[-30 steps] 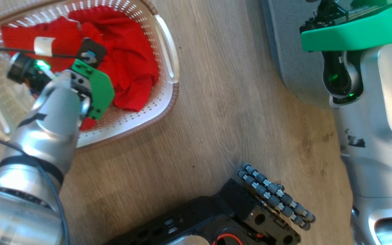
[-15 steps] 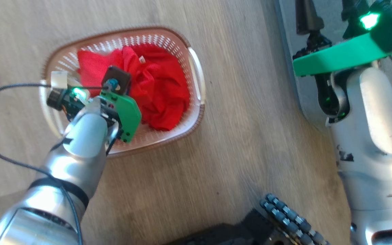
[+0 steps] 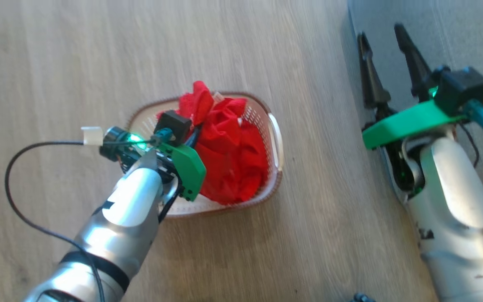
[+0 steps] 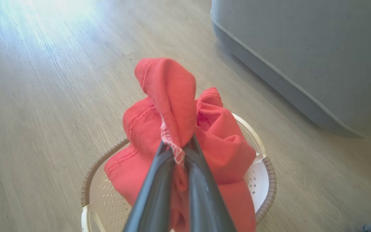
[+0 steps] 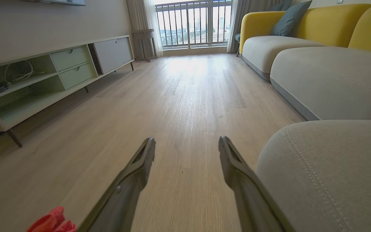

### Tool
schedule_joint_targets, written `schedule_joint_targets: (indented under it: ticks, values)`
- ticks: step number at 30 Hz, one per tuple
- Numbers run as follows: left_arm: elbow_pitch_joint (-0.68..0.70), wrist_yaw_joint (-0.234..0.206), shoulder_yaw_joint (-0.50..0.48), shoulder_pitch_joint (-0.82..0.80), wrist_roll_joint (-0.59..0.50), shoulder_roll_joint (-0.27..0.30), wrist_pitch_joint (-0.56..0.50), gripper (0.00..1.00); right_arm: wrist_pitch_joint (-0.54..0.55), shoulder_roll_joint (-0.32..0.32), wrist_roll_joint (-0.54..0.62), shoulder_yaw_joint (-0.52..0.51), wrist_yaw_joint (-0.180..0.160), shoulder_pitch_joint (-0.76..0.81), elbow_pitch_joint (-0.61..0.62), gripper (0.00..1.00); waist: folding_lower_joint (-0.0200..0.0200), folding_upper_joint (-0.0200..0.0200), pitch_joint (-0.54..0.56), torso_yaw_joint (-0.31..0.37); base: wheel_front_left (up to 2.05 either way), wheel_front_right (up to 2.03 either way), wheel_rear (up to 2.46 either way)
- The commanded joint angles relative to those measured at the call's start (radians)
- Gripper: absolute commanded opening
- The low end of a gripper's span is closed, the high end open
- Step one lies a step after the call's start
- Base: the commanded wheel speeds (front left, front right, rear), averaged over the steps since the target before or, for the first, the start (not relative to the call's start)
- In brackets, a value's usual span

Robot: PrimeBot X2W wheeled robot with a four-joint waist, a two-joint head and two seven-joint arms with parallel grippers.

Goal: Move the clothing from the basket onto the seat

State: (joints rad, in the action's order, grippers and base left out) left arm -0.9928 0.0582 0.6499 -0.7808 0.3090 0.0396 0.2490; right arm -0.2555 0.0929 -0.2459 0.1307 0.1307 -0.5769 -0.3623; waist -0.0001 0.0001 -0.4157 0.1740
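The left gripper (image 4: 176, 149) hoists the clothing (image 3: 229, 155) from the basket (image 3: 276, 142): a second ago the red garment lay slumped low in the basket with the fingers down among its folds, and now it is drawn up into a bunched peak that stands above the brown rim, its lower part hanging inside (the head camera has itself swung, so the basket's drift across that view is no move of the basket). The pick looks made, and the carry to the seat (image 4: 301, 48), the grey cushion across a strip of wood floor (image 3: 99, 50), is judged the step ahead. The left fingers are pressed together on a seamed fold, pinching it near their tips, with cloth spilling to either side. The right gripper (image 5: 187, 141) is spread wide and carries nothing, hovering beside the seat's rounded corner and apparently clear of it
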Motion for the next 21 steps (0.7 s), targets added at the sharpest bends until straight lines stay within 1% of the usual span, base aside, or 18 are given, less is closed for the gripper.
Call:
schedule_joint_targets:
  ticks: [1, 9, 13, 21]
  values:
    - [0.044, -0.005, -0.013, 0.002, 0.012, 0.011, 0.013, 0.00, -0.006, 0.005, -0.001, 0.011, 0.000, 0.024, 0.022, 1.00, 0.0001, -0.0001, 0.079, -0.053, 0.00, 0.00, 0.00]
    - [0.186, -0.014, -0.005, 0.051, 0.083, 0.011, 0.013, 0.00, -0.006, 0.029, -0.008, 0.027, 0.000, 0.117, -0.015, 1.00, 0.0001, -0.0001, 0.220, -0.095, 0.00, 0.00, 0.00]
    - [0.242, -0.021, 0.012, 0.051, 0.094, 0.011, 0.013, 0.00, -0.006, 0.031, -0.020, 0.019, 0.000, 0.161, -0.025, 1.00, 0.0001, -0.0001, 0.280, -0.111, 0.00, 0.00, 0.00]
    - [0.351, -0.031, 0.027, 0.014, 0.136, 0.011, 0.013, 0.00, -0.006, 0.030, -0.019, 0.036, 0.000, 0.233, -0.040, 1.00, 0.0001, -0.0001, 0.360, -0.117, 0.00, 0.00, 0.00]
